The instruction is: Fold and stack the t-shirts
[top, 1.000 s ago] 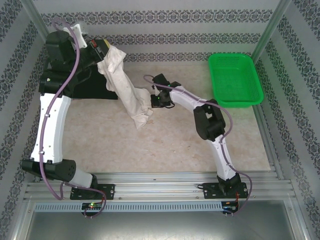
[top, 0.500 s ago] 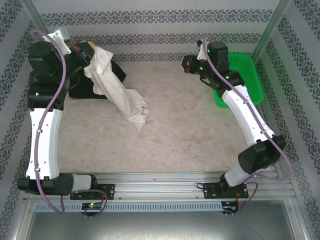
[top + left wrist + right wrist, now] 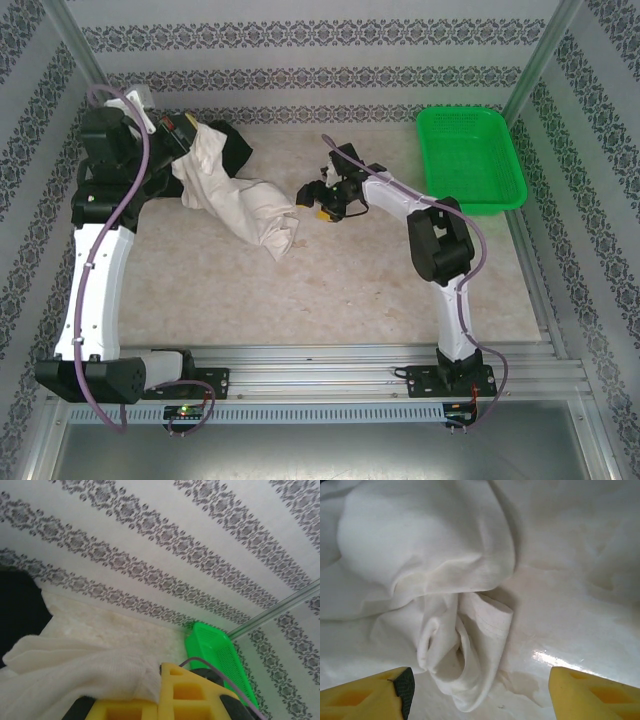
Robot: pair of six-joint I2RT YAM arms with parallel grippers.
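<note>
Clamps the far-left end of the cream t-shirt in the left end effector, trails its length diagonally over the surface toward centre, and poises the nearer right end effector, spread apart, just right of the loose end.

— Where is the left pincer?
— Raised at the far-left end of the cream t-shirt, clamped on its cloth, arm stretched away from its base.
— And the right pincer?
— Low, just right of that shirt, jaws spread wide, forearm reaching leftward.
</note>
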